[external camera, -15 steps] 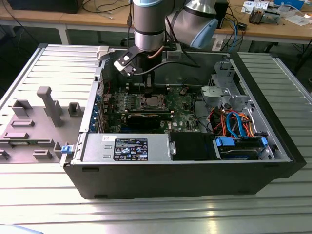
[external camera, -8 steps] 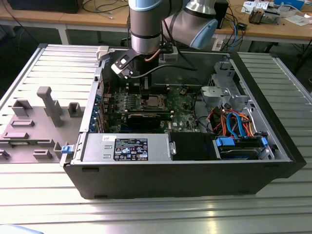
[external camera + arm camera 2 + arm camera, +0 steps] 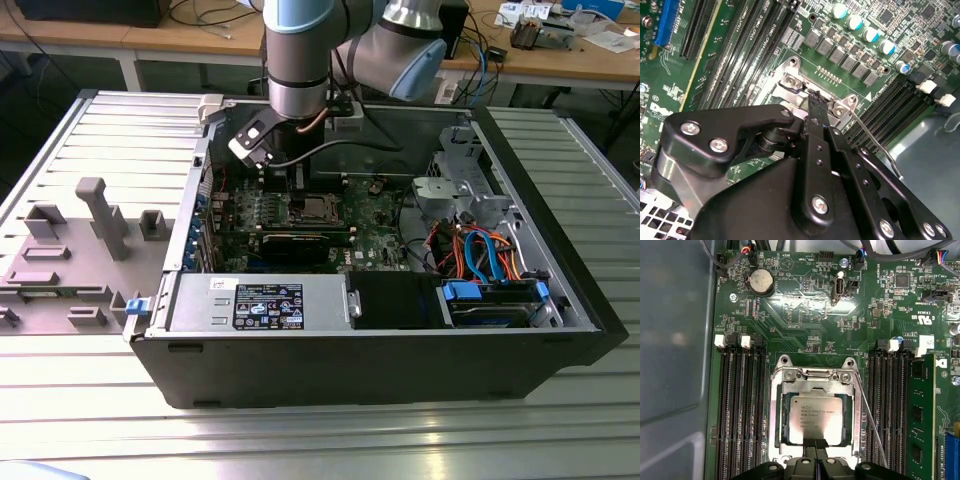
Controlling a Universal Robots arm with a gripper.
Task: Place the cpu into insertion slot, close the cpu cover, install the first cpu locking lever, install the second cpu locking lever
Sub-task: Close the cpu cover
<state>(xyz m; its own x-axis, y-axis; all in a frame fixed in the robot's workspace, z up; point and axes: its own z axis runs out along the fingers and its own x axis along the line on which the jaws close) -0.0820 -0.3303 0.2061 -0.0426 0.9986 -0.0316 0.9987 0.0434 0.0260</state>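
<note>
Exterior view: open black desktop computer case [image 3: 380, 372] lies flat on the ribbed metal worktop [image 3: 300, 440]. The grey-and-blue robot arm [image 3: 300, 60] comes straight down into it. A grey moulded fixture block [image 3: 100, 215] sits on the worktop at 9 o'clock of the case. Inside, a silver power-supply box [image 3: 260, 300] lies at 6 o'clock of the arm's tip, and a bundle of blue and orange cables [image 3: 480, 250] at 3 o'clock.

First wrist view: black gripper [image 3: 815, 444] is low over the green circuit board [image 3: 800, 315], jaws clenched tip to tip. The tips rest at the edge of the square silver-rimmed insertion slot [image 3: 774, 405].

The cpu [image 3: 815, 412], a small flat square chip with a silver-grey top, lies seated in that slot. The thin silvery windowed cpu cover [image 3: 812, 386] lies flat around it, framing the chip.

A thin wire locking lever [image 3: 870, 420] slants away from the slot's corner, crossing over the long black memory slots [image 3: 890, 410] beside it; whether it touches them I cannot tell. More black memory slots [image 3: 740, 405] flank the slot's other side.

Second wrist view: the wire lever [image 3: 875, 145] runs out past the gripper's fingertip [image 3: 815, 100].
</note>
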